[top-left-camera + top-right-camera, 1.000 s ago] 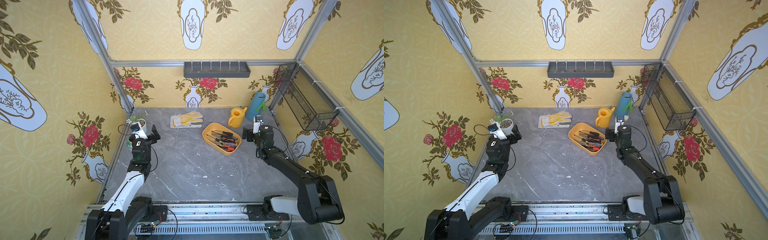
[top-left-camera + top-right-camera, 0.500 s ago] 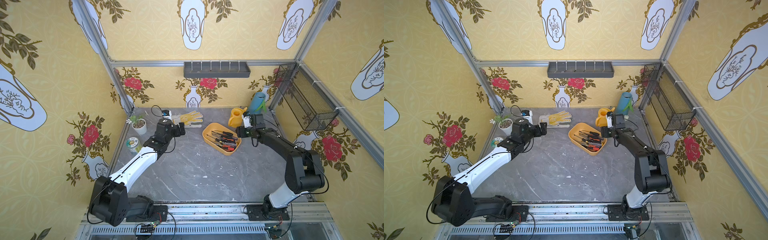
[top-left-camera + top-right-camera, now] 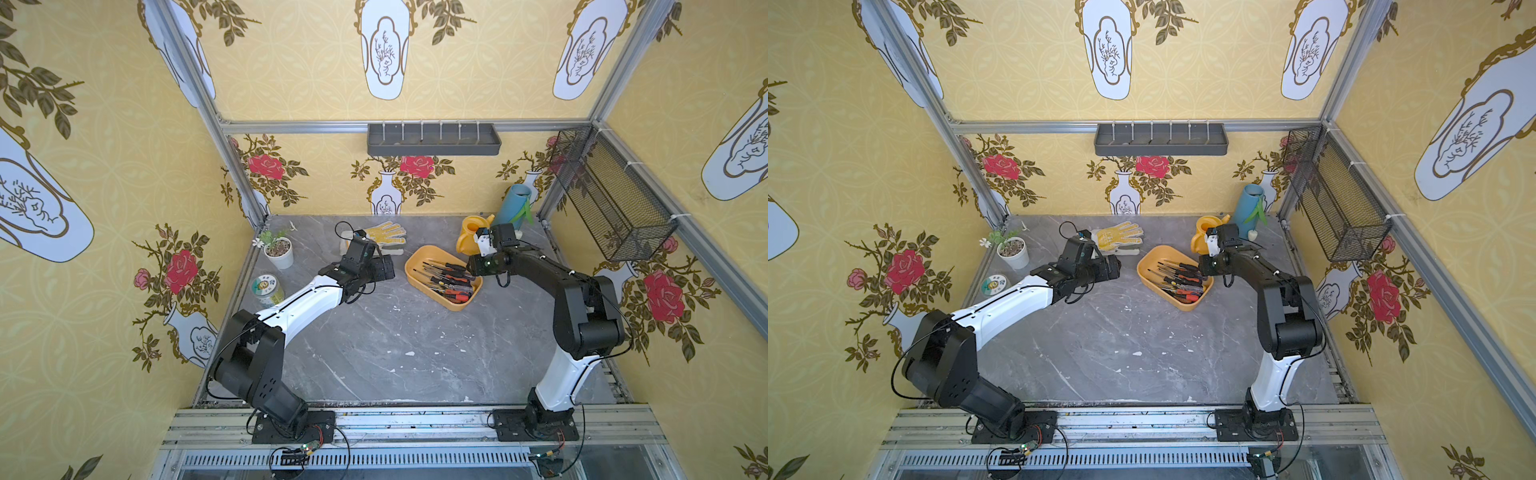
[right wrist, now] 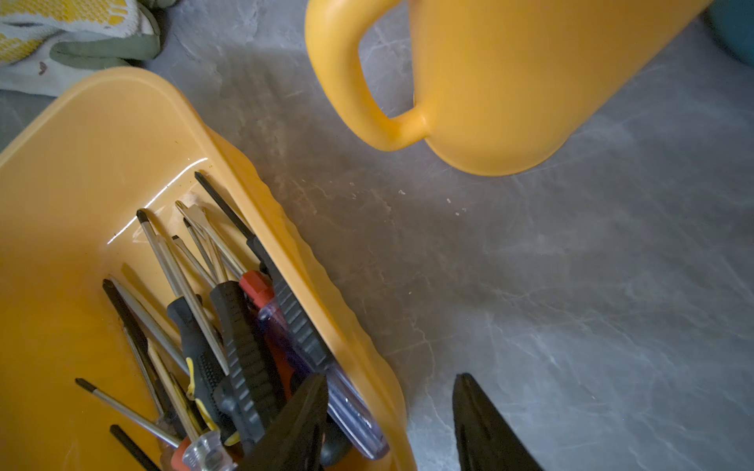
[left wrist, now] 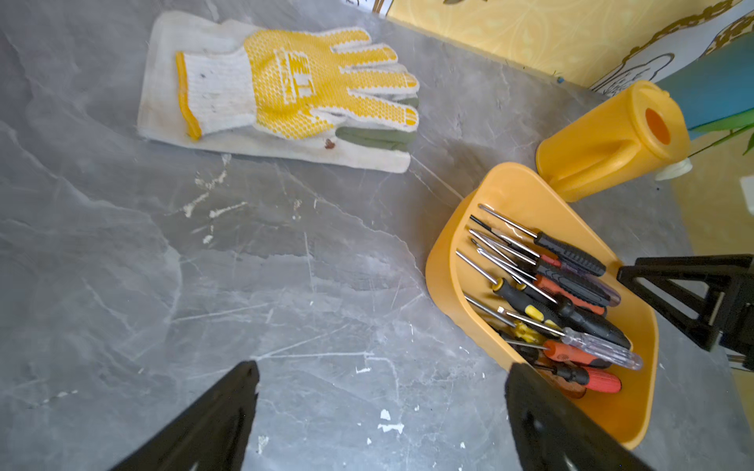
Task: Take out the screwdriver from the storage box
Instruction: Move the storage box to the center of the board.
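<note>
The yellow-orange storage box (image 3: 432,254) (image 3: 1160,254) lies at the back right of the grey table. Several screwdrivers (image 3: 449,278) (image 3: 1181,280) with black, red and clear handles lie in it. My right gripper (image 3: 473,268) (image 4: 391,379) stands over the box's right end, half open, straddling its wall (image 4: 359,367). One finger (image 4: 302,420) is inside among the screwdriver handles (image 4: 240,334), the other outside over the table. It grips nothing. My left gripper (image 3: 384,268) (image 5: 383,369) hangs wide open and empty just left of the box (image 5: 522,191).
A yellow watering can (image 3: 469,237) stands right behind the box, beside a blue vase (image 3: 513,205). A pair of work gloves (image 3: 384,237) lies at the back centre. A plant pot (image 3: 279,251) and a tin (image 3: 266,286) stand at left. A grey wall tray (image 3: 432,139) and a mesh basket (image 3: 611,195) hang above.
Both arms have swung in from the sides toward the box. The right gripper has come down over the box's end and its jaws have narrowed. The left jaws stayed wide.
</note>
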Robot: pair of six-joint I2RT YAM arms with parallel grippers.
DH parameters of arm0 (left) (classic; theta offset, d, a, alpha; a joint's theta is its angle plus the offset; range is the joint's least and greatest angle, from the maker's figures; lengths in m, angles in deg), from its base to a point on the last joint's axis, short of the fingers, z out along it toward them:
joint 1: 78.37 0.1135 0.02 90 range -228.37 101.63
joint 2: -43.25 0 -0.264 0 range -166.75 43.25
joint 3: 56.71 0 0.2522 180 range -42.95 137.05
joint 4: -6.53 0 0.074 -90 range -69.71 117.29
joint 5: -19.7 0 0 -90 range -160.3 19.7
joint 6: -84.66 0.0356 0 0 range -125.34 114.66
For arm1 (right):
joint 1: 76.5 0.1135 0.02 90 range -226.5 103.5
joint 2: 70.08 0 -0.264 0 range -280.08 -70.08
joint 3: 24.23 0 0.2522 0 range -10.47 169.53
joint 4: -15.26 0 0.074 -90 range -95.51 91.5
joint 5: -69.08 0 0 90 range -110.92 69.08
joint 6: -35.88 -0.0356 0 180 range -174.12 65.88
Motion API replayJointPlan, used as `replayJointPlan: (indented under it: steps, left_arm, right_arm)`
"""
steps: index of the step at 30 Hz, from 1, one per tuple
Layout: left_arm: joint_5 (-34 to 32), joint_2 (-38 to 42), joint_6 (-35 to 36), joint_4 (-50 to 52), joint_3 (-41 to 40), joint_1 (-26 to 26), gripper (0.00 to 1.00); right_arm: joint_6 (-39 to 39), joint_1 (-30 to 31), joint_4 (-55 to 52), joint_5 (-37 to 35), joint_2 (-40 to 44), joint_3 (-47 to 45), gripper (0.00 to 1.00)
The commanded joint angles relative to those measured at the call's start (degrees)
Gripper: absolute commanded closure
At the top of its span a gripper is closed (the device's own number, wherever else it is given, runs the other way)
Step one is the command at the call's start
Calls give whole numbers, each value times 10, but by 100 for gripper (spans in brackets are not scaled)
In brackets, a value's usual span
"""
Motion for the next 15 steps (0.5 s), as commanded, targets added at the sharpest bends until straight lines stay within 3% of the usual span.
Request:
replayJointPlan:
  steps: [1,15]
  left_arm:
    - [26,-18,-18,26,8,1,1]
    - [35,-62,-47,56,21,1,1]
  right_arm:
    - [3,1,-27,8,-12,12,52]
    - [23,69,-92,-35,-39,37,71]
